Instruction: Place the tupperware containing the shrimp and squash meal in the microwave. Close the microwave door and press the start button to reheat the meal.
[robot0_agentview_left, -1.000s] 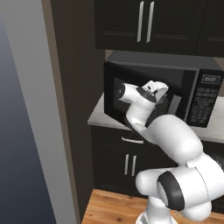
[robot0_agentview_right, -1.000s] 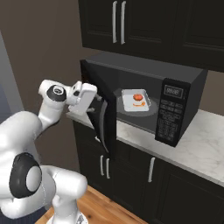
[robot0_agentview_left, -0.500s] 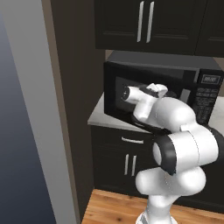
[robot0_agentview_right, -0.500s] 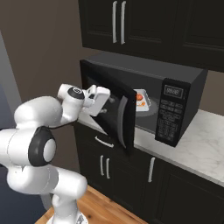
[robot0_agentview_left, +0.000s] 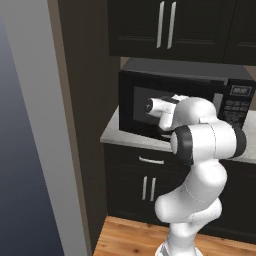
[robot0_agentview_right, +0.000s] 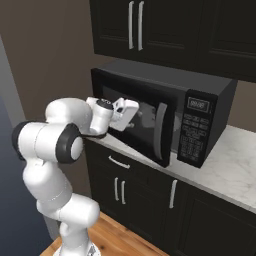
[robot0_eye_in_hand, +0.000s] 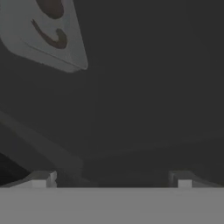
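Tupperware (robot0_eye_in_hand: 46, 37) translucent, round-cornered, behind dark glass door (robot0_agentview_right: 137, 122).

Dark cabinets (robot0_agentview_right: 165, 30) hang above a pale marble counter (robot0_agentview_right: 230, 172).

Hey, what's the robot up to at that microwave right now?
The white arm is pressing its hand against the microwave door, which looks shut or nearly shut. Through the dark glass in the hand view you can see the tupperware with the shrimp and squash meal already sitting inside. The pincer is open, holding nothing, right up at the glass. The keypad panel on the right is untouched, so start is not yet pressed.
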